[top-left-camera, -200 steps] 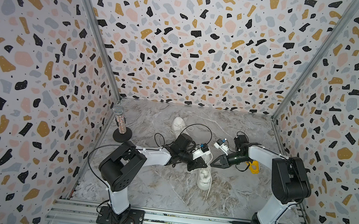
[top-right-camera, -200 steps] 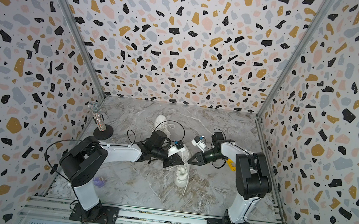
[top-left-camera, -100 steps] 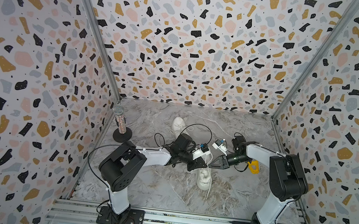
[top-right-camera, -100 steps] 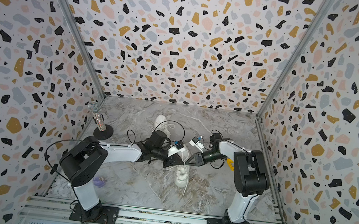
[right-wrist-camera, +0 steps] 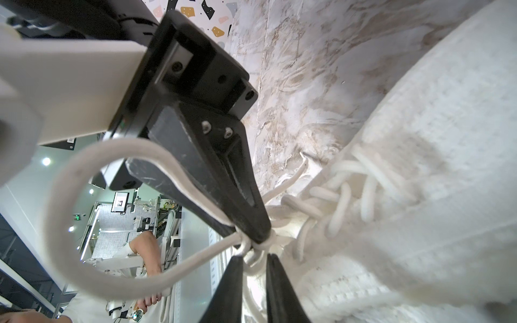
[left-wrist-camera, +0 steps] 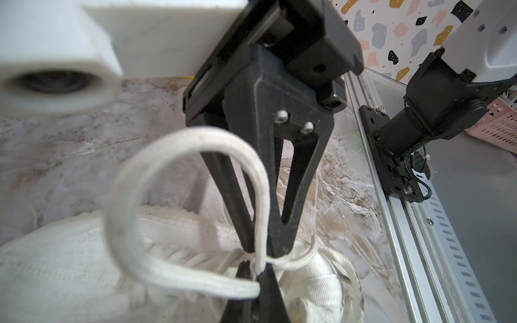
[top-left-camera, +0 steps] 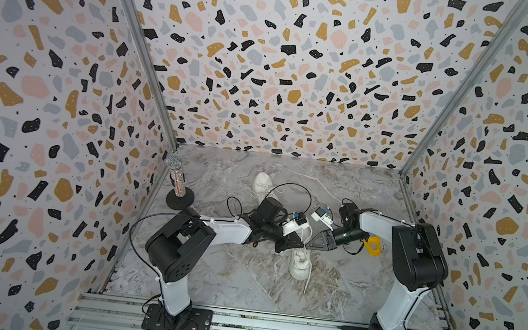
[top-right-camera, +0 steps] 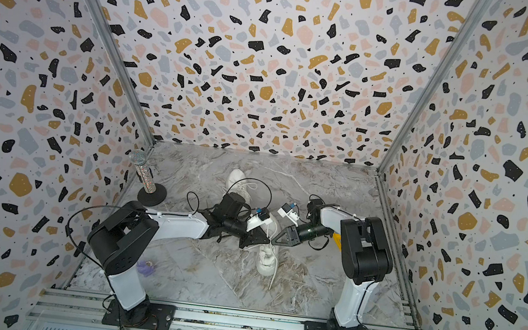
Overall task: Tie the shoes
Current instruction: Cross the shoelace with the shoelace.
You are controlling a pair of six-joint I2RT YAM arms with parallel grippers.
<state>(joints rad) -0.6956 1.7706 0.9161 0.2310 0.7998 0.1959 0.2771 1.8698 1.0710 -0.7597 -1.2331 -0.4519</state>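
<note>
Desk, front: near shoe lies between the two arms. One end of its lace trails loose toward the front rail.

Over the shoe's lacing the arms meet tip to tip. Left fingers are clamped shut on the base of a loop. The loop stands open and slack, not drawn down. Right fingers are nearly closed, with lace strands pinched in the narrow gap right at the crossing.

Change over the last second is slight. The right arm's elbow has leaned in toward the middle. The left tips sit where they were, the right tips have moved a little toward them, and neither grip has altered. It reads as a hold at the knot, not a pull. My judgement: a bow is started on this shoe but not tightened.

Farther back: far shoe, partly hidden behind the left arm's wrist, its laces sprawled on the desk and apparently untied. That one is still to do.

Beyond, by the side wall: a microphone upright on its stand.
</note>
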